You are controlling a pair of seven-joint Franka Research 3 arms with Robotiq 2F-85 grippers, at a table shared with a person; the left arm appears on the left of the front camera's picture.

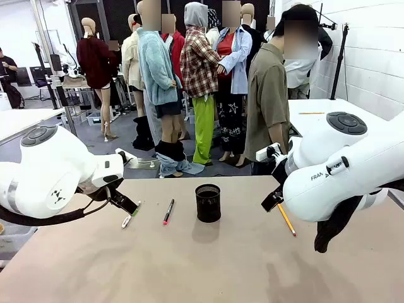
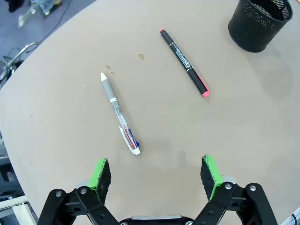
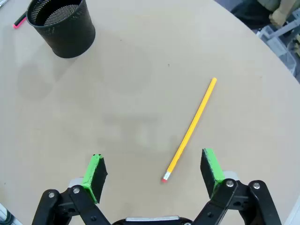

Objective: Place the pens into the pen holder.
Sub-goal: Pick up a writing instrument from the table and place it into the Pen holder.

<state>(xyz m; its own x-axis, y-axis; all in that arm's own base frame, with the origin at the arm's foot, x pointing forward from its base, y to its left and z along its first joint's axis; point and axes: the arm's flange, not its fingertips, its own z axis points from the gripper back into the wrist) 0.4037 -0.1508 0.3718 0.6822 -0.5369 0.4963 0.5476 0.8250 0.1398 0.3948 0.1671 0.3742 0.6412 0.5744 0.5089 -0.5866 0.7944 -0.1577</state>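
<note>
- We see our left gripper (image 2: 154, 166) spread wide and empty above the table (image 1: 189, 271) — the silvery-white pen (image 2: 119, 114) lies flat just ahead of it.
- The black marker (image 2: 184, 62) lies between that pen and the pen holder (image 1: 208, 203), touching neither.
- Our right gripper (image 3: 152, 161) is likewise released, holding nothing — the orange-yellow pencil (image 3: 190, 130) lies with its eraser end between the pads.
- The holder stands upright mid-table.

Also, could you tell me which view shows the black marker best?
The left wrist view: the black marker lies whole and close. The front view shows it small, left of the pen holder; the right wrist view catches just one red end.
</note>
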